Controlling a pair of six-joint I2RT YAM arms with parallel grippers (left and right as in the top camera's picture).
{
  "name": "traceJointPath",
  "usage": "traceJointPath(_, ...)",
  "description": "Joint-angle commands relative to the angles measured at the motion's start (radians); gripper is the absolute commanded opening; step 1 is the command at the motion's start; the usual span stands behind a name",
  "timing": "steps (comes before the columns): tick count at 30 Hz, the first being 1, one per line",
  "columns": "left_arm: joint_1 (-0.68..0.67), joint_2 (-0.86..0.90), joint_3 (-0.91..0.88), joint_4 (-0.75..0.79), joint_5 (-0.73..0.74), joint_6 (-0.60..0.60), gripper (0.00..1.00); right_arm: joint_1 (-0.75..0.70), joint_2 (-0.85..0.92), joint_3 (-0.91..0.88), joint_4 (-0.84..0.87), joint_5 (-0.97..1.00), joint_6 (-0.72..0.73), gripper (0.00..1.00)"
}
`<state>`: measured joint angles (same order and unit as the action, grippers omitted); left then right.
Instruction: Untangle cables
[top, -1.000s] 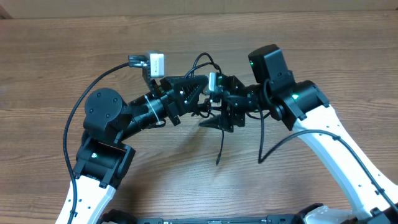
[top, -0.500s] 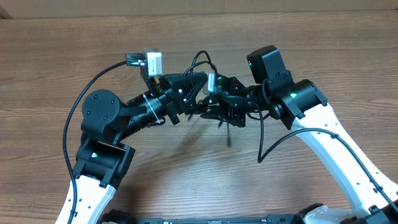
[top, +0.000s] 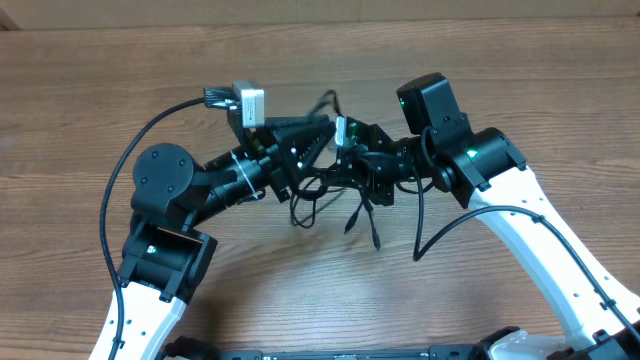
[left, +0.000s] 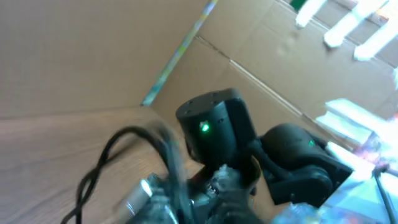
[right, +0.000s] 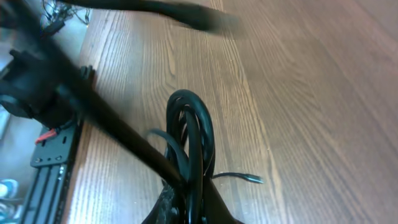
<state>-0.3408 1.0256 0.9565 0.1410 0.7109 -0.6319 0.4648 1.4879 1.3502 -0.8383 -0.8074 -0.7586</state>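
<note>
The cables (top: 306, 203) are thin black cords bunched between my two grippers at the table's middle, with loose loops and ends trailing toward the front. My right gripper (top: 347, 168) comes in from the right and is shut on the bundle. In the right wrist view the cables (right: 190, 134) stand as a tight black loop rising from my right gripper (right: 189, 208), and one plug end (right: 251, 179) sticks out in the air above the wood. My left gripper (top: 316, 134) points at the same bundle from the left. In the blurred left wrist view a cable (left: 99, 174) and my right gripper's silvery camera (left: 138, 196) show, but the jaws do not.
A cardboard wall (top: 420, 10) closes the table's far edge. Thick arm cables arc out at the left (top: 118, 200) and right (top: 440, 232). A black rail (right: 53, 146) runs along the table's edge in the right wrist view.
The right gripper has shut on the bundle. Loops of cable that were held tight between the grippers now hang loose toward the front, below the left gripper.
</note>
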Motion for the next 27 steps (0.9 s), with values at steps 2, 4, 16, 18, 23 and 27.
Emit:
traceJointPath(2, -0.006, 0.0, 0.021, -0.079, -0.082, 0.156, 0.83, 0.0, 0.0, 0.026, 0.003, -0.026, 0.14, 0.04)
traceJointPath(4, -0.006, 0.0, 0.021, -0.159, -0.155, 0.196, 0.98, 0.0, 0.0, 0.026, 0.003, -0.025, 0.183, 0.04)
traceJointPath(16, -0.006, 0.0, 0.021, -0.539, -0.475, 0.217, 1.0, -0.053, 0.0, 0.026, 0.023, -0.025, 0.315, 0.04)
traceJointPath(18, -0.006, 0.0, 0.021, -0.583, -0.512, 0.213, 1.0, -0.078, 0.0, 0.026, 0.034, -0.025, 0.358, 0.04)
traceJointPath(23, -0.006, 0.0, 0.021, -0.654, -0.558, 0.205, 1.0, -0.159, 0.0, 0.026, 0.071, -0.026, 0.502, 0.04)
traceJointPath(27, -0.006, 0.0, 0.021, -0.666, -0.552, 0.196, 1.0, -0.221, 0.0, 0.026, 0.096, -0.108, 0.549, 0.04)
